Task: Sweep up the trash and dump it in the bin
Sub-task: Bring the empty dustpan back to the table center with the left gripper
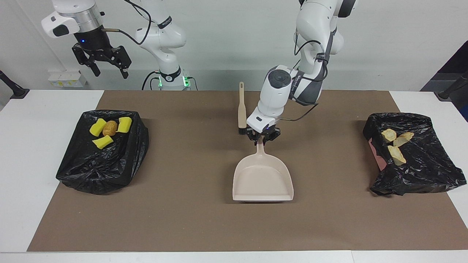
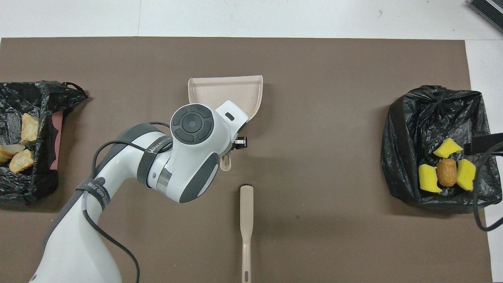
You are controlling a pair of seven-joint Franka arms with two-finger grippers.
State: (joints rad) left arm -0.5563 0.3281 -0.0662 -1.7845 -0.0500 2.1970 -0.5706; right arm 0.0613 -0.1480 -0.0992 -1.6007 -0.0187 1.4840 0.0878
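Note:
The trash lies in two black-bagged bins. Three yellow wedges [image 1: 102, 141] [image 2: 427, 179] and a brown lump [image 1: 109, 128] [image 2: 447, 172] lie in the bin [image 1: 91, 171] [image 2: 412, 129] at the right arm's end. Bread pieces [image 1: 396, 155] [image 2: 21, 161] lie in the bin [image 1: 427, 171] [image 2: 23, 188] at the left arm's end. The beige dustpan [image 1: 262, 175] [image 2: 220, 92] is held low over the mat. My left gripper [image 1: 262, 138] is low over its handle [image 2: 226, 164], fingers closed on it. My right gripper [image 1: 106, 65] waits open, raised over its bin.
The beige brush [image 1: 242, 109] [image 2: 246, 220] lies on the brown mat [image 1: 182, 204] beside my left gripper, nearer to the robots than the dustpan. No loose bits show on the mat. White table [image 1: 25, 146] borders the mat.

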